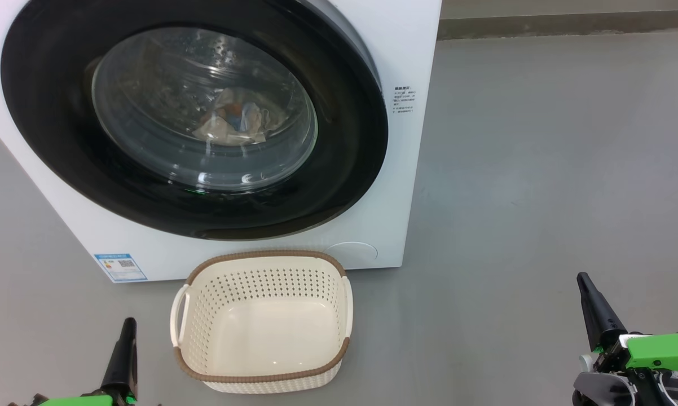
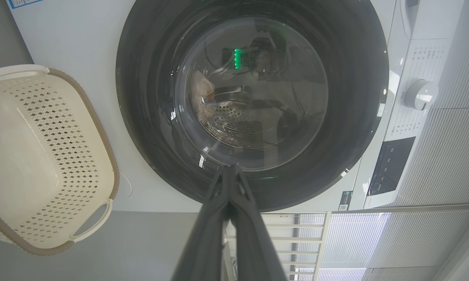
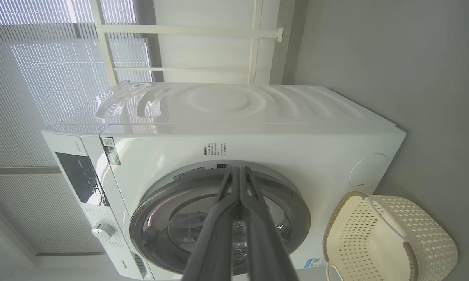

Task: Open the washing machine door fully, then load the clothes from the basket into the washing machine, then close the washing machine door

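- I see my left gripper low near the basket, fingers clenched on nothing;
- my right gripper likewise clenched, pointing at the washing machine door.

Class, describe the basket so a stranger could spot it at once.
Find the big white washing machine with its round black-rimmed door. On the grey floor before it sits the basket. It alone is cream perforated plastic, brown-rimmed.

Head looks down, wrists face washing machine
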Tool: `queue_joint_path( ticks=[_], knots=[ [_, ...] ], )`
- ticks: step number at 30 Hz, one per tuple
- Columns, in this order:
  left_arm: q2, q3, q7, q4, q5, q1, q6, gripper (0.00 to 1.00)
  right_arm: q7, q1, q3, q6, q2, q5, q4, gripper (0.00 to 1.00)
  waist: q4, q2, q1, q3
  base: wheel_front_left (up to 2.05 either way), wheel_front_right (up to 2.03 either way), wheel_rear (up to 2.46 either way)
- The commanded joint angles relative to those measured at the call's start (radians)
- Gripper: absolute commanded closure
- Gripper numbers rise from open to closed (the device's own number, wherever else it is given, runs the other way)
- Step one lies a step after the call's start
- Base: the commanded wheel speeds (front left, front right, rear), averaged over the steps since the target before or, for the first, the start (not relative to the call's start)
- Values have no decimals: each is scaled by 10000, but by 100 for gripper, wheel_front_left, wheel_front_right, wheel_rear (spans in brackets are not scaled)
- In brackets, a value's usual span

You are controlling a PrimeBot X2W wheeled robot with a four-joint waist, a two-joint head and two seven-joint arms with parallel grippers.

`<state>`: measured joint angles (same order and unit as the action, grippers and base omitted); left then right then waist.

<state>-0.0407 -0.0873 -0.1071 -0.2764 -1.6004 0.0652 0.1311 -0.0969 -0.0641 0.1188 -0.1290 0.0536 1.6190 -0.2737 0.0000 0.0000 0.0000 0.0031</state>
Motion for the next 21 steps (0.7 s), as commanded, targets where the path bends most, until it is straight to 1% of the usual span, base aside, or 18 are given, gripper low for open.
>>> queue_joint_path(
  ticks=[1,21],
  knots=[
    [-95,-267,-63,315,-80,427,-4,100,-64,-426,-173,-17,59,-3,296,100,0,0,0,0,0,0,0],
    [-95,-266,-62,315,-81,427,-4,100,-90,-429,-140,-17,36,-30,294,100,0,0,0,0,0,0,0]
  ],
)
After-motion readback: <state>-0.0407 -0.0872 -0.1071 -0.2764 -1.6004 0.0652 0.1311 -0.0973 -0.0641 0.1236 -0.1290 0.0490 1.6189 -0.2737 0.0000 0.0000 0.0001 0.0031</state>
